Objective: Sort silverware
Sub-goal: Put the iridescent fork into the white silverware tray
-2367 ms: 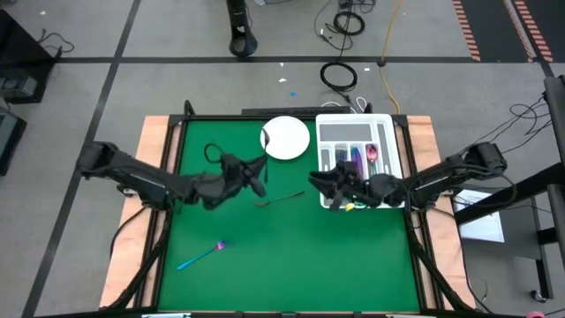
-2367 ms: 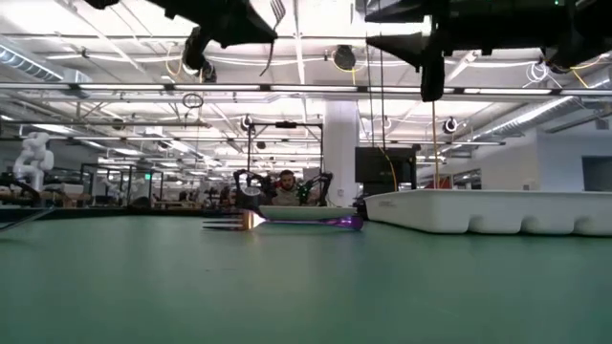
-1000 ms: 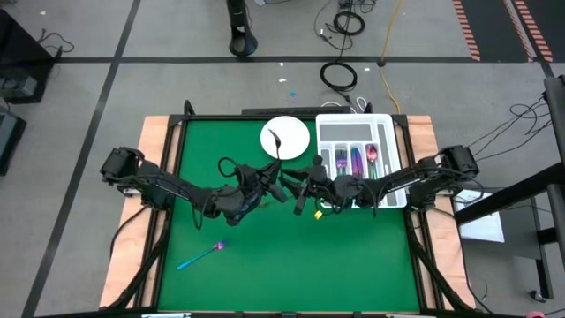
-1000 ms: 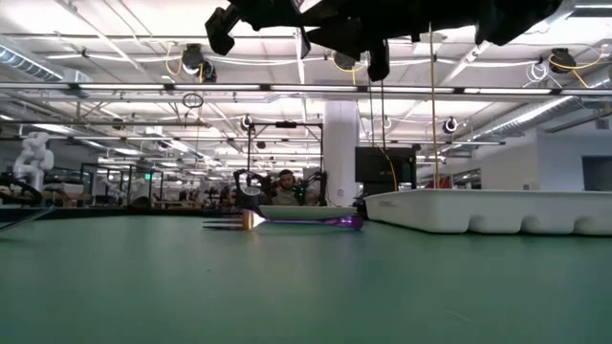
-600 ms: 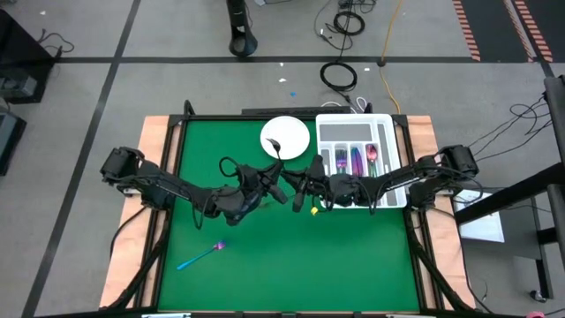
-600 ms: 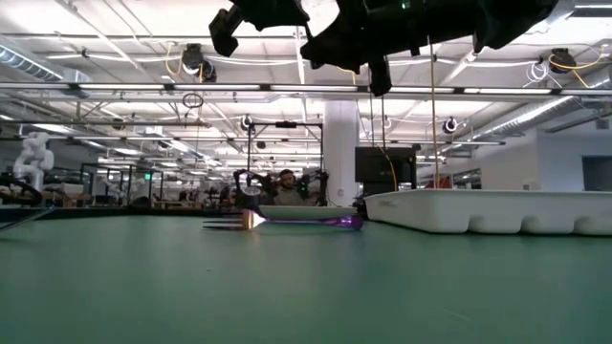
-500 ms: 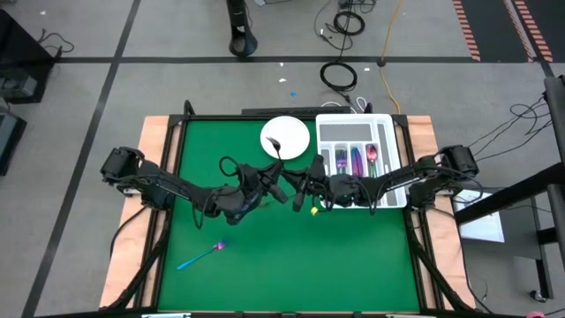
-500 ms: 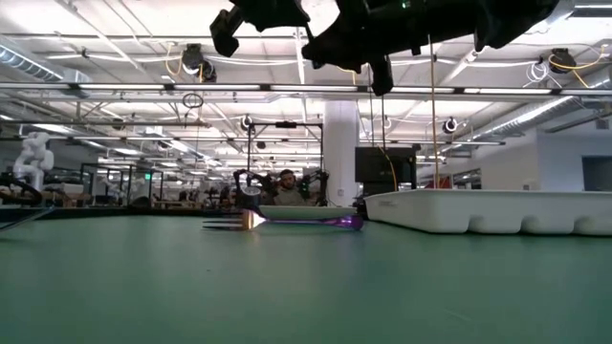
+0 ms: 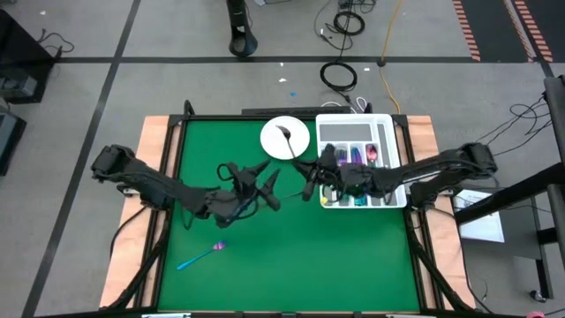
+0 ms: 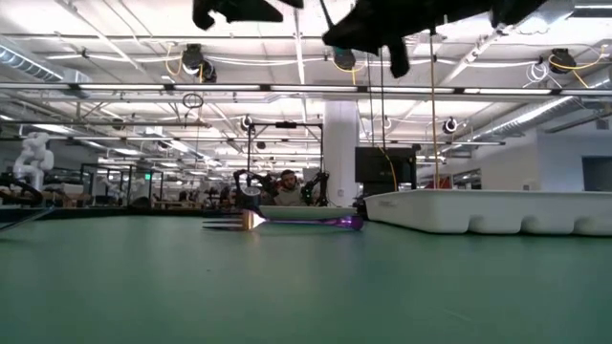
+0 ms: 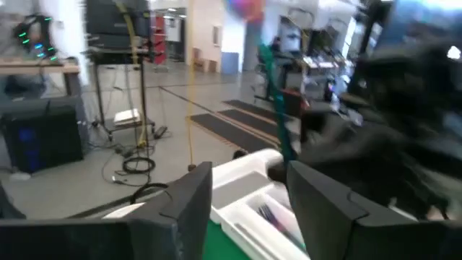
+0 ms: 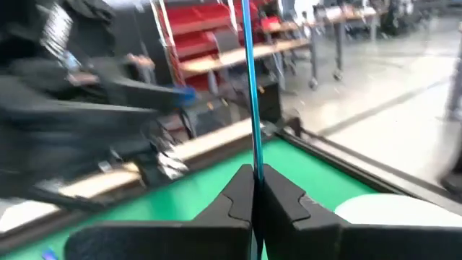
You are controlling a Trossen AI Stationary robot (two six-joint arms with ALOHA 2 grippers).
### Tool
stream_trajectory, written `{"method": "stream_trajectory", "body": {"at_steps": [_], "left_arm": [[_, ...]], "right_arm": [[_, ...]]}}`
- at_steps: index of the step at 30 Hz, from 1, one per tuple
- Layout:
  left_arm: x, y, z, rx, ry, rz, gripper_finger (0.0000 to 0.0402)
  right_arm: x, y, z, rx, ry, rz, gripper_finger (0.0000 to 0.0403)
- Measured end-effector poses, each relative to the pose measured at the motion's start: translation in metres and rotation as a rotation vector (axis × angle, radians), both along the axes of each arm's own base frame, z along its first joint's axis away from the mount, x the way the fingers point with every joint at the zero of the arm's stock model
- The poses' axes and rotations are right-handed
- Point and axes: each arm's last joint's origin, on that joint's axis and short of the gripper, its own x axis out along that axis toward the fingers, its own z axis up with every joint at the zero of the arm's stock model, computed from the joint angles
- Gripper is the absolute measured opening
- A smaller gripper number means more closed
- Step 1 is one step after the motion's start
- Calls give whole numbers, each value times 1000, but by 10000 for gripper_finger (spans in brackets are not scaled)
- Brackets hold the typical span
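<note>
The right end effector is clamped on a thin utensil whose long axis runs crosswise to its fingers. The tray lies just behind it, toward the right arm's base. The left end effector (gaping, empty) hovers nearby above the surface.

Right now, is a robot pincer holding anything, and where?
The right pincer pinches a thin blue piece of silverware at its lower end. The left pincer is open and empty.
</note>
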Motion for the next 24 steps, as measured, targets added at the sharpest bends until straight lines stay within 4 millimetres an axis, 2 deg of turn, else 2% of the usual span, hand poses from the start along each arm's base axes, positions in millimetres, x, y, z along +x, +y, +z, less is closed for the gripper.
{"method": "stream_trajectory", "body": {"at_steps": [4, 6, 11, 15, 18, 24], "left_arm": [[-17, -13, 6, 39, 104, -54, 200], [-26, -20, 1, 77, 209, -86, 202], [-50, -36, -39, 9, 340, -170, 203], [-65, -46, -72, -77, 327, -194, 203], [-73, -51, -86, -68, 361, -213, 203], [-74, -52, -85, -15, 406, -227, 203]], "right_arm": [[-25, -10, 10, 40, 121, -34, 0], [-38, -14, 14, 90, 168, -51, 0], [-68, -16, 8, 263, 324, -66, 0], [-89, -15, 4, 429, 404, -107, 0], [-106, -16, -4, 545, 396, -166, 0], [-142, -23, -16, 770, 205, -256, 0]]}}
